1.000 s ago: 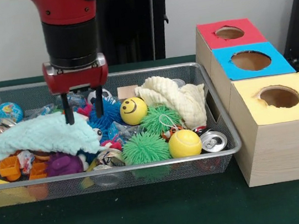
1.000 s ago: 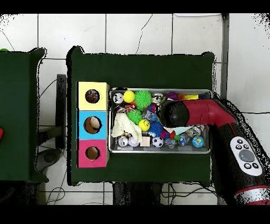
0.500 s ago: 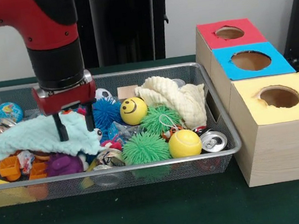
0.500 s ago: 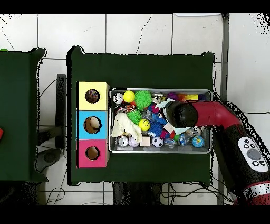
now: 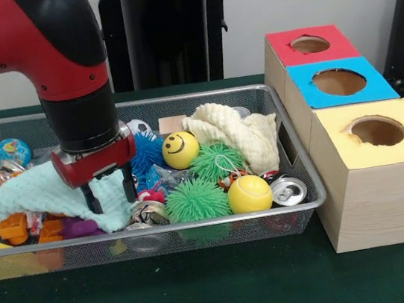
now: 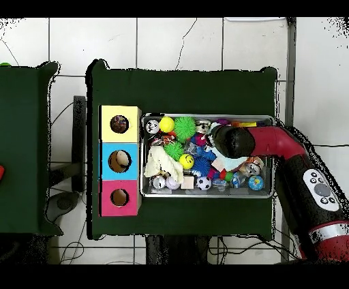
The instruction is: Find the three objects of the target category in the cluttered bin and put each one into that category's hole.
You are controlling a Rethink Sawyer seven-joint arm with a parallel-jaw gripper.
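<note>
My gripper (image 5: 108, 197): low in the wire bin (image 5: 293, 155), fingers wide open, nothing between them | pale teal cloth (image 5: 39, 195): draped over the toys, touching my fingertips, spreading away from them | cream cloth (image 5: 237, 135): well apart, at the bin's end beside the holed boxes (image 5: 349, 127)

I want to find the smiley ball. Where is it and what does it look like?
Look in the wire bin, near the middle at the back. The smiley ball sits between a blue spiky ball and a cream cloth. It is the only yellow ball with a face.
</note>
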